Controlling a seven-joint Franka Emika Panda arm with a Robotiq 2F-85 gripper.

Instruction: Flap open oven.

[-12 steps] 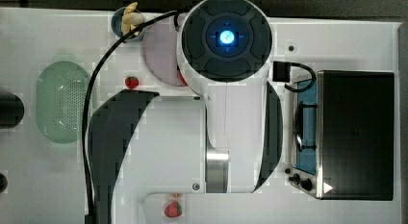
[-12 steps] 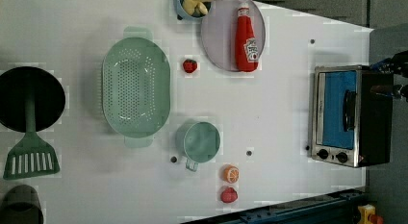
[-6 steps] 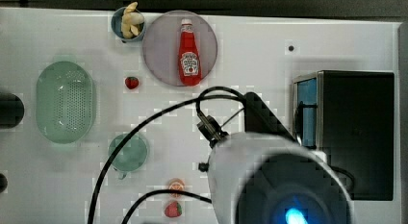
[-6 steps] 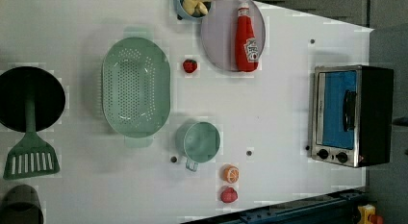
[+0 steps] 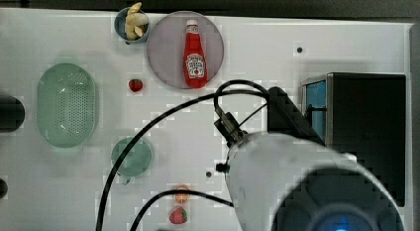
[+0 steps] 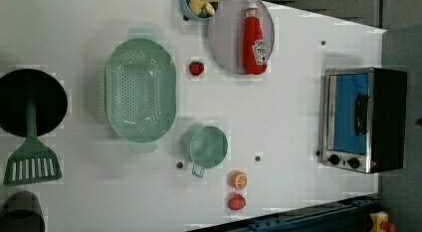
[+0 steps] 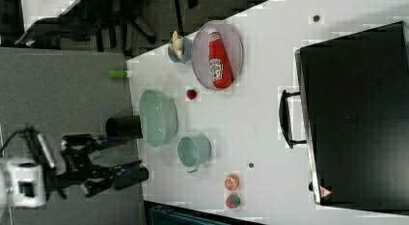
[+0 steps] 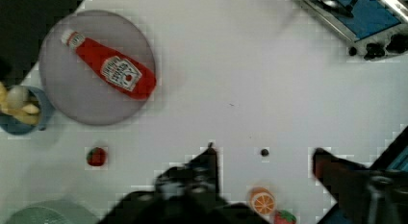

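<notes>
Boxy oven (image 6: 363, 120): smooth bluish glass door, seemingly shut; silver frame.

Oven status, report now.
Jaws apart, nothing between them, gripper above bare table. Oven door shut, handle untouched. Nothing blocking the door.

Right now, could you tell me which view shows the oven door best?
The left view: the oven shows its whole door, handle and knobs. The top view has the arm over it, the right view mostly its top, the wrist view a corner.
</notes>
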